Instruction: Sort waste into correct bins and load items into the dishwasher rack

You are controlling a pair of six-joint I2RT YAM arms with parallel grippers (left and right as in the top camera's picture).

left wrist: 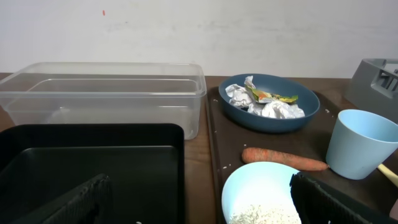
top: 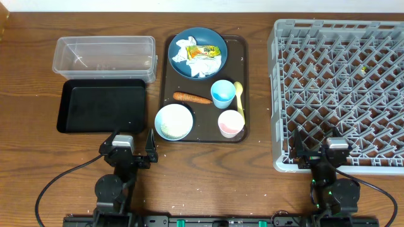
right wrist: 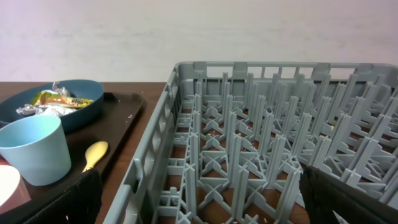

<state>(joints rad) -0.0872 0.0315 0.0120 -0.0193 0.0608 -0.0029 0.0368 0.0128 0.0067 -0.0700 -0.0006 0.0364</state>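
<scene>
Left gripper (top: 130, 146) open; wrapper (left wrist: 273, 97) print too small to read.

Colours lay on the brown wood-grain table (top: 38, 44)
The rack (top: 276, 94) was grey with a peg grid, the tub (top: 104, 58) clear; black tray (top: 101, 107), brown tray (top: 240, 63), dark blue plate (top: 214, 36), white napkins (top: 205, 65), yellow-green wrapper (top: 206, 51), orange carrot (top: 192, 98), light blue cup (top: 223, 93), pink cup (top: 231, 123), pale blue bowl (top: 173, 107), yellow spoon (top: 239, 96).

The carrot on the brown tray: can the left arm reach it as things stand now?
Probably yes. The carrot lies bare between the bowl and the plate, nothing over it, and the left gripper is open.
</scene>
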